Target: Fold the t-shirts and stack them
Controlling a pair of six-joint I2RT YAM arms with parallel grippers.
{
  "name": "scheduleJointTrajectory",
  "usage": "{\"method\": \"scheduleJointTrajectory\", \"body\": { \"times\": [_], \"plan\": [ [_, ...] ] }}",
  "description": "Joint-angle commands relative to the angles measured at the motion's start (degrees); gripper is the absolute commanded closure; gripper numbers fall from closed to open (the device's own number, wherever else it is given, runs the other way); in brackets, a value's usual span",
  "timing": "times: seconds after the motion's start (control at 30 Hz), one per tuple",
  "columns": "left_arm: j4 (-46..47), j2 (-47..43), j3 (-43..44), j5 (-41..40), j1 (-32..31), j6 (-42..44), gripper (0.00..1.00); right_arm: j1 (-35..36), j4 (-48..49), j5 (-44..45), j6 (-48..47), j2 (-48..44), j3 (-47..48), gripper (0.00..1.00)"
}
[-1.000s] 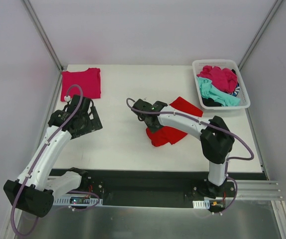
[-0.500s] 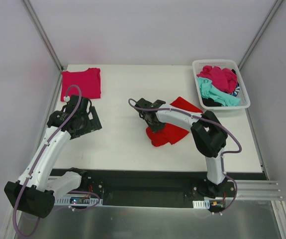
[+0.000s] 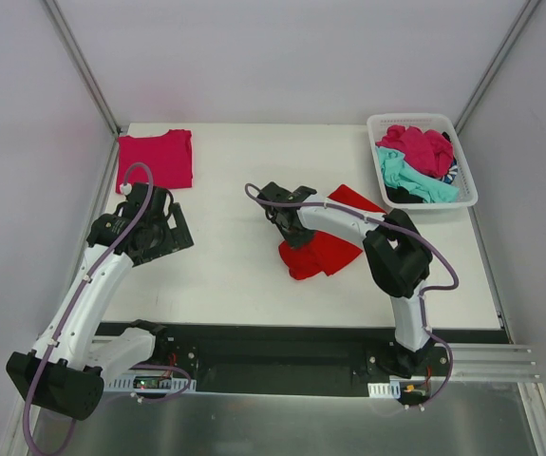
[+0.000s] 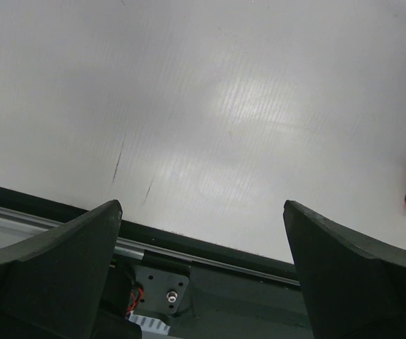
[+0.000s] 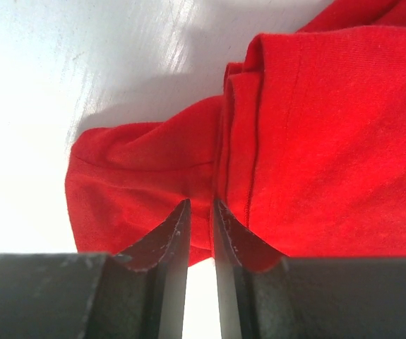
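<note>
Moved: right arm's elbow has swung in toward mid-table; right gripper [image 3: 291,220] has crept toward 11 o'clock and its jaws have narrowed.
Pink t-shirt [image 3: 156,158]: folded flat in the far-left corner, at 12 o'clock from the left gripper [image 3: 154,228].
Left gripper: jaws spread wide with nothing between them, over bare table [image 3: 225,275].
Right gripper: jaws almost together just above a ridge of cloth at the red t-shirt's [image 3: 325,252] edge.
Red t-shirt: crumpled at mid-table. Its bulk lies at 4 o'clock from the right gripper, with the long axis running 7 to 1 o'clock. The right arm is far nearer.
Next move (judgement): grip, then drag toward 10 o'clock to spread the cloth.
Basket [image 3: 375,152]: far-right corner. It holds a magenta shirt [image 3: 415,144], a teal shirt [image 3: 415,178] and a dark garment [image 3: 404,195], all unfolded.
</note>
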Motion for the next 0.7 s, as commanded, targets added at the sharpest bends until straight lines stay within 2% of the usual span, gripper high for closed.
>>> {"method": "scheduleJointTrajectory", "body": {
  "times": [0.0,0.67],
  "plan": [
    [-0.86,-0.98,0.53,0.72,0.37,0.99,0.01,-0.02,-1.74,1.45,-0.99,-1.8,1.54,0.78],
    [-1.12,-1.6,0.09,0.99,0.29,1.16,0.01,-2.66,-1.13,1.89,-2.13,-3.55,-0.75,0.8]
  ]
}}
